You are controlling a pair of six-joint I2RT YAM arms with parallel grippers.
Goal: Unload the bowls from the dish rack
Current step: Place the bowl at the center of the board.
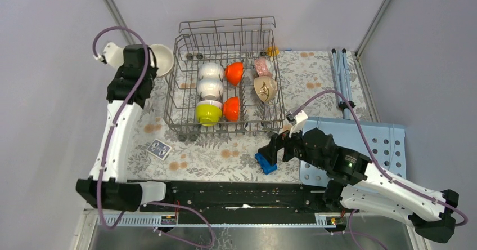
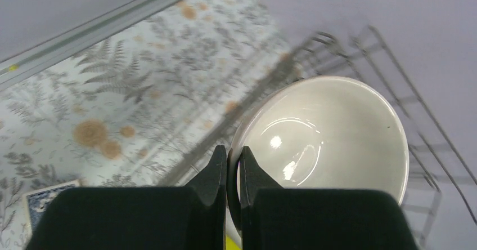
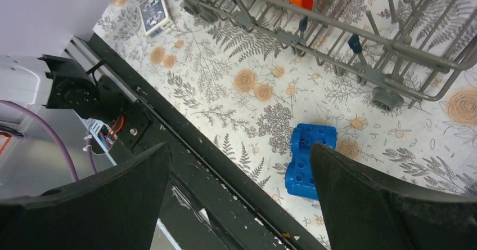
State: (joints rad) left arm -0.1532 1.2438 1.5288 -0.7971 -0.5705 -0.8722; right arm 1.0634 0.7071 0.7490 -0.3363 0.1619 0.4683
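Left wrist view: left gripper [image 2: 232, 165] jaws pinched near-shut on the rim of the glossy cream ceramic bowl [image 2: 332, 132], just left of the grey wire dish rack [image 1: 225, 41]. Probably rigid, slick and chippable; the rim grip suits it. Right gripper [image 3: 239, 148] gapes wide, empty.

A robotics lab cell: grey panels [image 1: 50, 64] on aluminium posts [image 1: 378, 19] are enclosing a floral-clothed table [image 1: 225, 160], arm rail [image 1: 236, 191] running at six o'clock.

The left arm [image 1: 119, 129] stretches far up its side of the table. The left gripper [image 2: 232, 151] pinches the rim of a bowl [image 2: 332, 132]. The right arm [image 1: 388, 196] lies low and bent, and the right gripper [image 3: 239, 148] is wide open, facing the table.
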